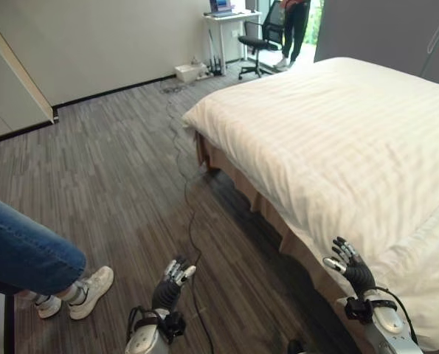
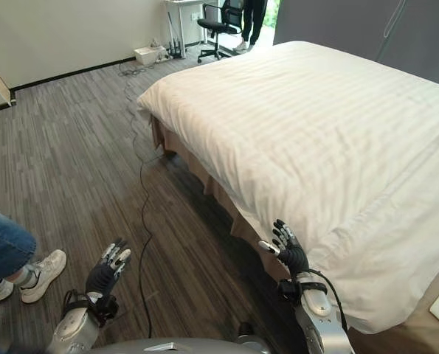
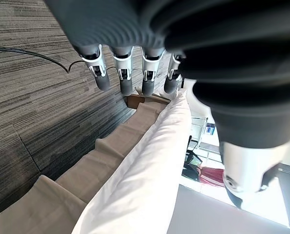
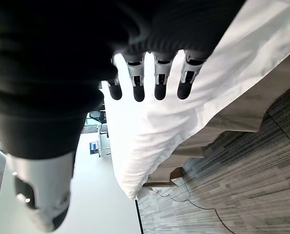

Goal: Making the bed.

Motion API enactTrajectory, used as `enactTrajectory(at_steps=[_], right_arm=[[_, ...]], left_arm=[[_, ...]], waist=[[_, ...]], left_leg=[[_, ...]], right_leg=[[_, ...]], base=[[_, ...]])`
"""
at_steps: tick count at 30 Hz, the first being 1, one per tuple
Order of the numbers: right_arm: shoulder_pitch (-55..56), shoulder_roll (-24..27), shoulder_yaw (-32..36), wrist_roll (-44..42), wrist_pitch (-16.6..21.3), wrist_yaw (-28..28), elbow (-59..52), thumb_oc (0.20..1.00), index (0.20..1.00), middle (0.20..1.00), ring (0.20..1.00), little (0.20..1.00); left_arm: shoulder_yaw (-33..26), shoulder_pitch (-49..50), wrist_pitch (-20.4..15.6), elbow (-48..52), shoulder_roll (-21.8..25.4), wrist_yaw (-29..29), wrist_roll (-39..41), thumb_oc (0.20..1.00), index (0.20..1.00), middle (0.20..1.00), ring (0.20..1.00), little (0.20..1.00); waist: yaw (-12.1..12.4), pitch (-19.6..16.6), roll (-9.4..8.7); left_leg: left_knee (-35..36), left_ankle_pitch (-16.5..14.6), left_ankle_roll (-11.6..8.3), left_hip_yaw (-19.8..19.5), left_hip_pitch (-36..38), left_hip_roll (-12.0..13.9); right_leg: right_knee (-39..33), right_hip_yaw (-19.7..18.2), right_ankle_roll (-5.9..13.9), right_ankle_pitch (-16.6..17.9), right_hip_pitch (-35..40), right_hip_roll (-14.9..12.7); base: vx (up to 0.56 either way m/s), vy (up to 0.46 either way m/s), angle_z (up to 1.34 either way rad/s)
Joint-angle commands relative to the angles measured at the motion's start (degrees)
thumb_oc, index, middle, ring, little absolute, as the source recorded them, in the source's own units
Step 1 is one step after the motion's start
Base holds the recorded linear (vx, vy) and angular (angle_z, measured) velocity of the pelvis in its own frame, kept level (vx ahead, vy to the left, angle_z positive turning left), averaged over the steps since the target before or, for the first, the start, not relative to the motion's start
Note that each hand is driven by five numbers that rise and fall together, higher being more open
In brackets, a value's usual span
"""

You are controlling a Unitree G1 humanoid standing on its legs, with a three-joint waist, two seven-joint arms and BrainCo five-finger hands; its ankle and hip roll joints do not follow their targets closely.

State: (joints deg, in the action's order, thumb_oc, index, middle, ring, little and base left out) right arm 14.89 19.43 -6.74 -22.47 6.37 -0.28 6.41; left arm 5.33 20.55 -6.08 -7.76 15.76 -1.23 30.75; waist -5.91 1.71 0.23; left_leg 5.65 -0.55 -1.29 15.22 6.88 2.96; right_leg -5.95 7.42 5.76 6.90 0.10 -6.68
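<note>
A bed point(image 1: 352, 140) under a white striped duvet point(image 2: 330, 133) fills the right side, with a tan bed skirt point(image 1: 237, 184) hanging below its near edge. My right hand point(image 1: 352, 269) hovers open just in front of the duvet's hanging edge, fingers relaxed and holding nothing; its fingers point(image 4: 157, 83) stand against the white cover. My left hand point(image 1: 173, 280) is open low over the carpet, left of the bed and apart from it, its fingers point(image 3: 125, 73) straight.
A person's leg in jeans and white sneakers point(image 1: 79, 291) stands at the lower left. A black cable point(image 1: 186, 192) runs over the carpet beside the bed. At the far end are a white desk point(image 1: 230, 29), an office chair point(image 1: 263, 37) and another person point(image 1: 294, 29).
</note>
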Motion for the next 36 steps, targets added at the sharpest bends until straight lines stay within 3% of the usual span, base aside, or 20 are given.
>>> enactTrajectory(at_steps=[1,36], right_arm=[[-2.9,0.6,1.3,1.6,3.7,0.0,-3.6,1.000,1.000,1.000,1.000,1.000],[-2.8,0.4,-0.2,0.9,3.0,0.4,-2.2,1.000,1.000,1.000,1.000,1.000]], left_arm=[[-1.4,-2.6,-3.4,0.6,0.9,-0.1,0.0,1.000,1.000,1.000,1.000,1.000],[-0.9,-2.8,-3.4,-0.3,1.1,0.0,-0.4,1.000,1.000,1.000,1.000,1.000]], waist=[[0.3,0.3,-1.00],[0.1,0.0,-1.13]], left_leg=[[-0.6,0.4,-1.06,-4.3,-1.2,1.5],[-0.6,-0.4,-1.00,-3.9,-0.3,1.2]], right_leg=[[2.5,0.8,1.22,-5.0,2.8,0.7],[1.7,0.6,1.57,-4.6,3.9,0.4]], base=[[0.00,0.000,0.00],[0.00,0.000,0.00]])
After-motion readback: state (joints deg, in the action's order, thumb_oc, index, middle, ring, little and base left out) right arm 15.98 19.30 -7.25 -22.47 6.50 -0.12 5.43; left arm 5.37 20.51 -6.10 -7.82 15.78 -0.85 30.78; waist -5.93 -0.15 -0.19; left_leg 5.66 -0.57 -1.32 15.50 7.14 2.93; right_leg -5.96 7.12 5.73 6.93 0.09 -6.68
